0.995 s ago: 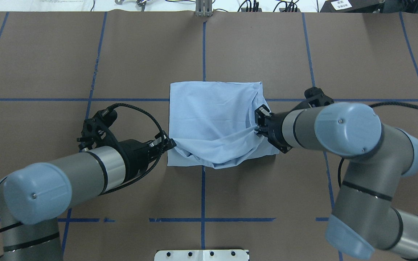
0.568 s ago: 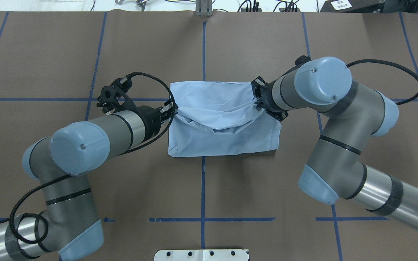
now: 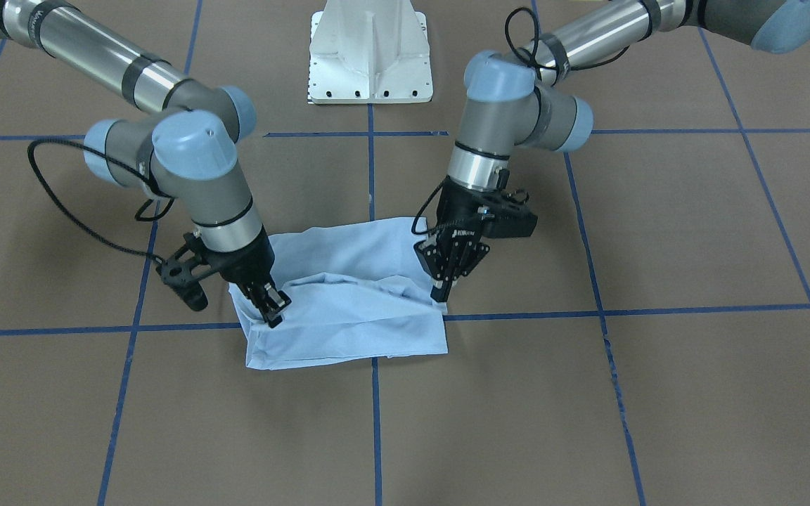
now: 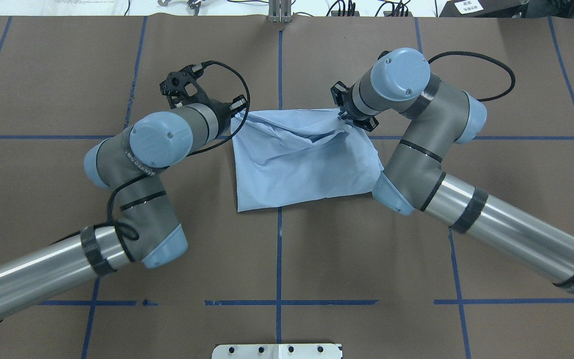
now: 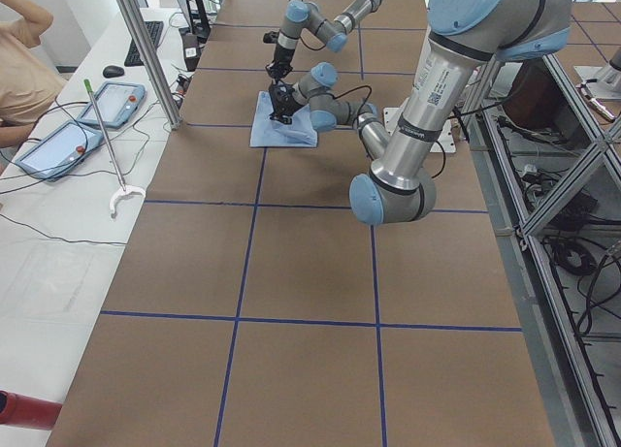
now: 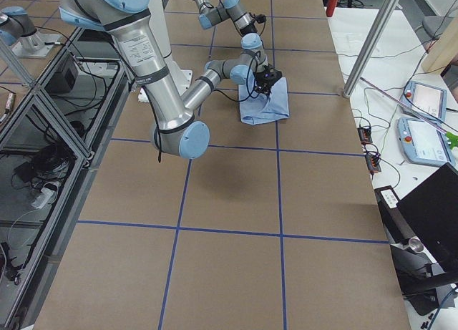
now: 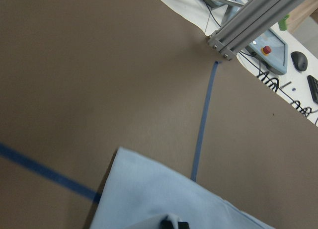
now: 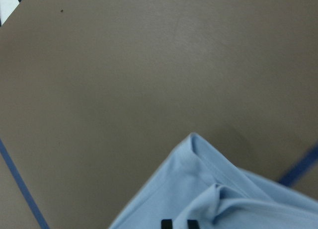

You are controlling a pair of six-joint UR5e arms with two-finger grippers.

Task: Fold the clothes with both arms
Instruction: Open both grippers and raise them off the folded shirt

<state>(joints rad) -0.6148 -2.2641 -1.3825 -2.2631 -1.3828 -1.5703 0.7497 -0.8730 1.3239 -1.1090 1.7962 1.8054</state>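
The clothes are one light blue T-shirt (image 4: 302,164) lying half folded on the brown table, also seen in the front view (image 3: 356,323). My left gripper (image 4: 236,112) is shut on the shirt's far left corner, and it shows on the right of the front view (image 3: 440,294). My right gripper (image 4: 341,115) is shut on the far right corner (image 3: 273,309). The carried layer sags in wrinkles between the two grippers. Each wrist view shows a blue corner of the shirt (image 7: 164,199) (image 8: 223,199) just beyond the fingertips. Chest print and collar are hidden.
The white pedestal base (image 3: 370,53) stands at the robot's side of the table. Blue tape lines (image 4: 279,60) grid the brown surface. Beyond the far edge is a white bench with tablets (image 5: 116,103), cables, an aluminium post (image 5: 146,49) and a person's arm (image 5: 19,69).
Both grippers have moved away from the robot toward the shirt's far edge, carrying the near hem over the shirt. Both elbows swung inward, and the grip on the cloth has held.
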